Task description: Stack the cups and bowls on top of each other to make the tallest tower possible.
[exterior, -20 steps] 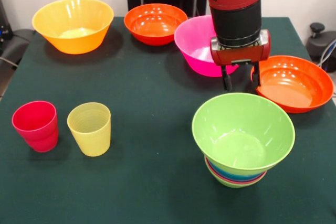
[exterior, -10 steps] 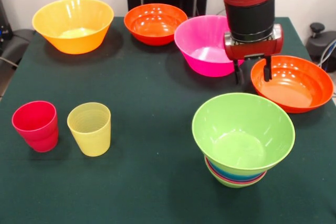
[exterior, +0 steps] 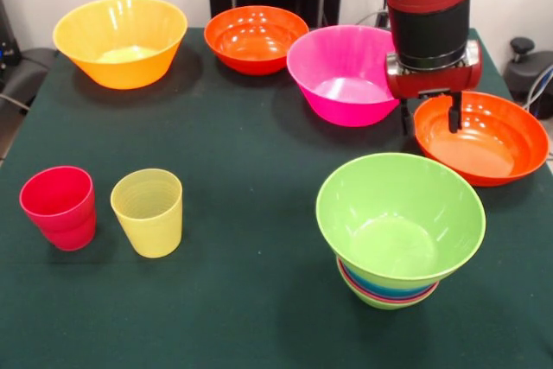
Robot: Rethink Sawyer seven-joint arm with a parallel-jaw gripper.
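Note:
The tower (exterior: pixel 396 239) stands at the front right: a large green bowl on top, coloured rims banded below it, a light-green bowl lowest. An orange bowl (exterior: pixel 484 137) sits behind it to the right. My gripper (exterior: pixel 429 120) is open and empty, its fingers straddling that bowl's left rim. A pink bowl (exterior: pixel 341 75) is just left of the gripper. Another orange bowl (exterior: pixel 256 38) and a yellow-orange bowl (exterior: pixel 120 41) stand at the back. A red cup (exterior: pixel 59 207) and a yellow cup (exterior: pixel 148 212) stand upright at the front left.
The dark green table (exterior: pixel 242 153) ends at the front and right edges close to the tower. Dark equipment (exterior: pixel 529 62) sits off the table at the right.
My gripper has moved right and slightly up the picture, from in front of the pink bowl to the left rim of the right orange bowl. Nothing else has moved.

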